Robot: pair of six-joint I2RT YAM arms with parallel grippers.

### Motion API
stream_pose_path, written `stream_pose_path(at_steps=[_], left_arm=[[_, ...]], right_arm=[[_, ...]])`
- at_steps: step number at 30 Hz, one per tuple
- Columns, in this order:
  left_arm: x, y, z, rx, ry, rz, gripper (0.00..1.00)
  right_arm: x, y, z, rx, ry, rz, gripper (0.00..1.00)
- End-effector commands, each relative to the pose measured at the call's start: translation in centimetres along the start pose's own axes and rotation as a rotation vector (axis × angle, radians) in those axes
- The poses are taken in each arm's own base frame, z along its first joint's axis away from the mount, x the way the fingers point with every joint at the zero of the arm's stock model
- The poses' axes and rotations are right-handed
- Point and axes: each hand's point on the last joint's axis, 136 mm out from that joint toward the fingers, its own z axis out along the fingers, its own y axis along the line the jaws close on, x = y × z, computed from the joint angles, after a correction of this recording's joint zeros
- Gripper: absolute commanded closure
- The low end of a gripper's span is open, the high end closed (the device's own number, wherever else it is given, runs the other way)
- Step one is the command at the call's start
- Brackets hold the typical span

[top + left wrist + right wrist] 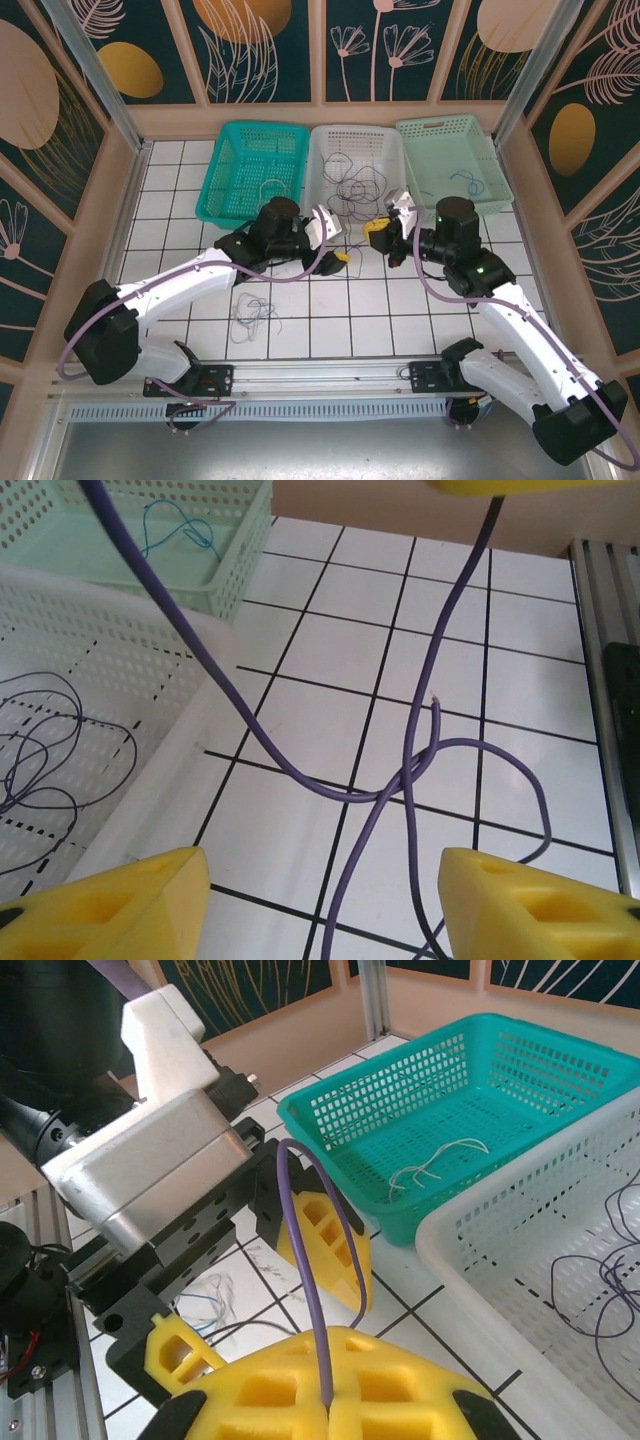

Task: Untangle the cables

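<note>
White tiled table point(330, 300), floral walls. The right gripper point(330, 1400) is clamped on a purple cable point(305, 1300), and the left gripper point(325, 900) is spread wide around its crossed loop, just beside the white basket point(330, 150) of more cables point(355, 185). Looks like mid-separation, so next the left probably needs to pinch one strand near the crossing and pull away gently.

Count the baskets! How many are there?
3: the teal basket on the left, the white basket in the middle, the pale green basket on the right, all at the back. None seem hidden.

White arms point(180, 280) — yellow fingers point(530, 905), purple cables point(66, 352)
</note>
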Motion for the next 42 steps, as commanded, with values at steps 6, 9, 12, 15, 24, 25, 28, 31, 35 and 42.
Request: stream_pose_path(at_steps=[6,9,12,15,24,25,28,31,35,42], left_arm=[[-0.7,0.2,0.4,0.019,-0.010,0.019,0.63],[-0.8,0.5,0.2,0.001,-0.021,0.008,0.79],[-0.9,0.7,-0.1,-0.023,-0.039,-0.007,0.88],[-0.2,1.2,-0.3,-0.062,-0.052,-0.051,0.94],[-0.7,0.5,-0.3,-0.024,-0.111,-0.144,0.94],[-0.6,0.5,-0.2,-0.023,-0.109,-0.150,0.92],[-0.6,0.5,0.1,-0.011,-0.101,-0.179,0.74],[-0.4,0.6,0.5,-0.004,-0.089,-0.206,0.51],[-1.7,1.5,-0.8,-0.079,-0.129,-0.205,0.40],[-6.8,2.3,-6.6,-0.227,-0.358,-0.140,0.14]], right_arm=[[-1.2,0.5,-0.5,-0.024,-0.020,-0.029,1.00],[-1.3,0.0,-0.8,0.003,-0.028,-0.031,1.00],[-1.6,-1.2,-1.2,0.077,-0.058,-0.017,1.00],[-2.0,-2.3,-1.7,0.153,-0.107,0.004,1.00],[-3.0,-4.1,-1.1,0.200,-0.192,0.175,1.00],[-3.1,-4.1,-0.9,0.189,-0.189,0.185,1.00],[-3.4,-3.0,-0.5,0.116,-0.197,0.172,1.00],[-3.4,-2.1,-0.6,0.072,-0.210,0.129,1.00],[-2.6,-1.4,-0.9,0.062,-0.171,0.064,1.00],[-0.6,-1.7,-0.6,0.075,-0.048,0.030,1.00]])
